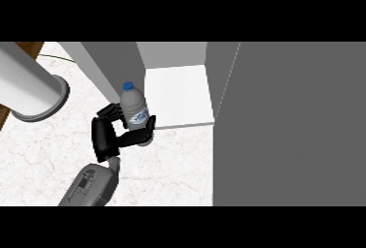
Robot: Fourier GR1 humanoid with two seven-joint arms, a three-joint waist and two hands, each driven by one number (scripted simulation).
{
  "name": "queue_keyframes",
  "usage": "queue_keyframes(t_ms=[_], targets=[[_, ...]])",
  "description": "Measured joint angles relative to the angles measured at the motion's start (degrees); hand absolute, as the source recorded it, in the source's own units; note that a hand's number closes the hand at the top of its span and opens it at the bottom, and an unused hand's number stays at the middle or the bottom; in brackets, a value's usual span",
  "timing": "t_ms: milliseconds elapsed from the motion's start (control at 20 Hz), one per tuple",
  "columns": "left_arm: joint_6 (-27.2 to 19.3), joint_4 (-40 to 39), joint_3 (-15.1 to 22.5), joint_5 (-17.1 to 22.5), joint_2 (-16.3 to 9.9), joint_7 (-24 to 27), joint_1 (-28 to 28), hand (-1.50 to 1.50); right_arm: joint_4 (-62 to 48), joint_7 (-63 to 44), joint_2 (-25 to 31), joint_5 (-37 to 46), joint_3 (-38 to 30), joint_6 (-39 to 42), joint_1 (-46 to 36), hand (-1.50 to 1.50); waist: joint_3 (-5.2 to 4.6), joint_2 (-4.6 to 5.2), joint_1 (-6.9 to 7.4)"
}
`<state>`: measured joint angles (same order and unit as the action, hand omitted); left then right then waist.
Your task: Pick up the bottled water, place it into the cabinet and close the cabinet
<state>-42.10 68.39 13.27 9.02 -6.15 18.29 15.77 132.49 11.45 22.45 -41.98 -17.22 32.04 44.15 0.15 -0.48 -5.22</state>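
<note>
Here, your left hand (114,133), black with curled fingers, wraps the clear plastic water bottle (133,107) with its blue cap and white-and-blue label. You hold the bottle tilted at the front edge of the open grey cabinet's (286,121) white shelf (182,94), above the pale marbled counter (172,164).

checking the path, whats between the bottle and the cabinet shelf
Nothing: in the head view the bottled water, held in the hand, already overlaps the cabinet shelf edge.

White marbled counter (164,164) bears an open grey cabinet (286,121) and a grey cylinder (28,89)
</note>
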Motion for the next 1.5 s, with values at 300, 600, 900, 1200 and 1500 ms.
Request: queue_keyframes(t_ms=[300, 600, 900, 1200, 1500], targets=[[-2.1, 1.36, 2.0, -2.46, -2.97, -2.02, -0.98, -1.5, -0.07, -0.05, 0.4, -0.21, 1.07, -0.06, -0.76, -1.5, 0.17, 0.03, -0.97], [-3.2, 2.12, 3.43, -3.41, -4.44, -4.11, -0.96, -1.5, -0.25, -0.39, 1.18, -0.33, 1.65, -0.43, -2.34, -1.5, 0.19, 0.27, -1.32], [-1.63, 3.24, 3.73, -2.0, -5.7, -4.97, -1.17, -1.5, -0.36, -0.66, 1.69, -0.44, 1.98, -0.97, -3.52, -1.5, -0.09, 0.57, -1.75], [0.19, 4.03, 3.58, -0.42, -6.49, -4.3, -1.63, -1.5, -0.4, -0.84, 2.21, -0.49, 1.84, -1.14, -4.08, -1.5, -0.33, 0.78, -2.21], [1.45, 3.78, 4.09, 0.32, -6.27, -4.9, -0.87, -1.5, -0.34, -1.47, 2.68, -0.55, 1.63, -2.5, -4.94, -1.5, -0.34, 0.87, -1.29]])
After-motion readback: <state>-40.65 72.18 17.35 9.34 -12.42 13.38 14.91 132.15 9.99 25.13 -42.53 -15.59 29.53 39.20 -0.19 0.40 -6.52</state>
